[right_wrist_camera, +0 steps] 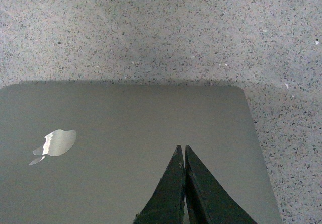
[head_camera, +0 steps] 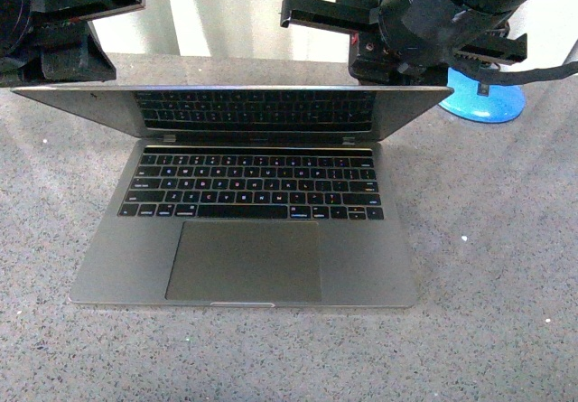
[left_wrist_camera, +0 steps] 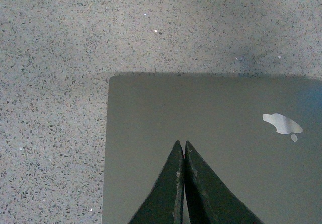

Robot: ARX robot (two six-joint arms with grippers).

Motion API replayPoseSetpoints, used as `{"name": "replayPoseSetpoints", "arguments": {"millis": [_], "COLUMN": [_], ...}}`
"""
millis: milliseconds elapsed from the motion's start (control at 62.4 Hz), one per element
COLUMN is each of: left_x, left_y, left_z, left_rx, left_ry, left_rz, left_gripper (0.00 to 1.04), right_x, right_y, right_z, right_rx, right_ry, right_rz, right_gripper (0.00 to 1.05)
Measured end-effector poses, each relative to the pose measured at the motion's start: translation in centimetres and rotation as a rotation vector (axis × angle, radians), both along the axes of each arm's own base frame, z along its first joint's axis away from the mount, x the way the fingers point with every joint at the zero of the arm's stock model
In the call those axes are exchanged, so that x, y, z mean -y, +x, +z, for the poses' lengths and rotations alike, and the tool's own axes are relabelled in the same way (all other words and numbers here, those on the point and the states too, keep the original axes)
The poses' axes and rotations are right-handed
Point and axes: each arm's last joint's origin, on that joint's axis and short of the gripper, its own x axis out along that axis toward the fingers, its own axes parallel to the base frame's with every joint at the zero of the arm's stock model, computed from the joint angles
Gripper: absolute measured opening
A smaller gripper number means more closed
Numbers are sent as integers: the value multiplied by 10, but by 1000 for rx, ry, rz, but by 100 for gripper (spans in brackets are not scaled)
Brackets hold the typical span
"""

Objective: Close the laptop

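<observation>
The space-grey laptop (head_camera: 244,257) lies on the speckled table with its lid tilted well forward over the black keyboard (head_camera: 251,185), partly closed. The glossy screen (head_camera: 253,110) mirrors the keys. My left arm (head_camera: 54,23) is behind the lid's left end and my right arm (head_camera: 424,23) behind its right end. In the left wrist view my left gripper (left_wrist_camera: 182,144) is shut, its tips over the grey lid (left_wrist_camera: 211,113) near the pale apple logo (left_wrist_camera: 283,124). In the right wrist view my right gripper (right_wrist_camera: 182,148) is shut over the lid (right_wrist_camera: 126,123), logo (right_wrist_camera: 58,143) beside it.
A blue round base (head_camera: 488,99) stands on the table behind the laptop's right corner, under my right arm. The grey speckled tabletop (head_camera: 497,266) extends around the laptop. A pale wall or curtain (head_camera: 235,9) is at the back.
</observation>
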Motion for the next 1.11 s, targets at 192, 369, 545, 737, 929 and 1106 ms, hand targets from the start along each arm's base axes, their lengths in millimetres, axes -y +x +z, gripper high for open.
{"name": "replayPoseSetpoints", "arguments": {"millis": [192, 369, 545, 737, 929, 1106], "left_x": [0, 0, -1, -1, -1, -1], "left_y": [-1, -4, -6, -8, -10, -12], "left_z": [-2, -7, -12, -20, -25, -28], "left_rx": [-5, -20, -34, -53, -67, -76], "left_ry": [-2, -9, -20, -33, -38, -40], "left_rz": [-2, -1, 1, 8, 11, 13], "left_gripper": [4, 4, 4, 4, 4, 4], "right_x": [1, 2, 1, 2, 4, 6], "right_y": [-2, -6, -9, -13, -18, -22], "right_z": [-4, -10, -14, -18, -26, -30], "right_rx": [-11, -28, -38, -51, -73, -79], "right_ry": [-5, -14, -20, -22, -29, -36], "right_rz": [-1, 2, 4, 2, -2, -5], "right_gripper": [1, 1, 1, 1, 1, 1]}}
